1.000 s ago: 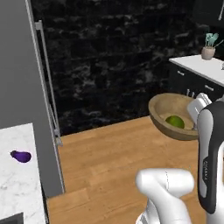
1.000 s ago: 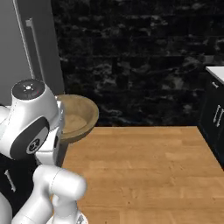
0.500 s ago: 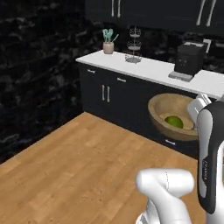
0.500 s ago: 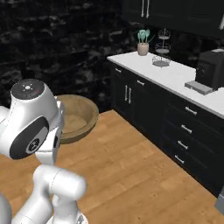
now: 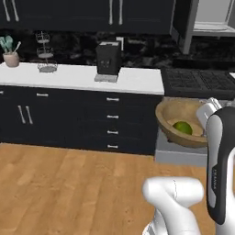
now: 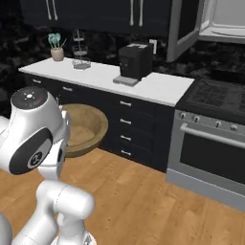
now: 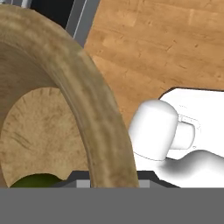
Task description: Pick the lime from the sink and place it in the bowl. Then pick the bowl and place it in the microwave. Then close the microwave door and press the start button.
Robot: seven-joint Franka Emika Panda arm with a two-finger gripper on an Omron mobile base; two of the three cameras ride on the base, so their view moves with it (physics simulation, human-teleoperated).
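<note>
My gripper (image 5: pixel 205 110) is shut on the rim of the tan wooden bowl (image 5: pixel 176 117), carried in the air in front of the arm. The yellow-green lime (image 5: pixel 182 127) lies inside the bowl. In the hand view the bowl's thick rim (image 7: pixel 87 87) runs down between my jaws and the lime (image 7: pixel 37 180) peeks out at the bottom. From the right base view the bowl (image 6: pixel 88 127) shows behind the arm. The microwave (image 6: pixel 222 19) hangs high at the right above the stove, its door (image 6: pixel 184 26) swung open. The sink is out of view.
A black cabinet run with a white counter (image 5: pixel 78 75) carries a coffee machine (image 5: pixel 108 59), a wire stand (image 5: pixel 44 53) and a utensil pot (image 5: pixel 10 53). A steel oven with a stove top (image 6: pixel 213 129) stands right of it. Wooden floor (image 5: pixel 69 183) lies in front.
The whole picture has swept sideways as the base turned: fridge and black wall gave way to the counter, stove and microwave. The bowl with the lime stays held in the same place before the arm.
</note>
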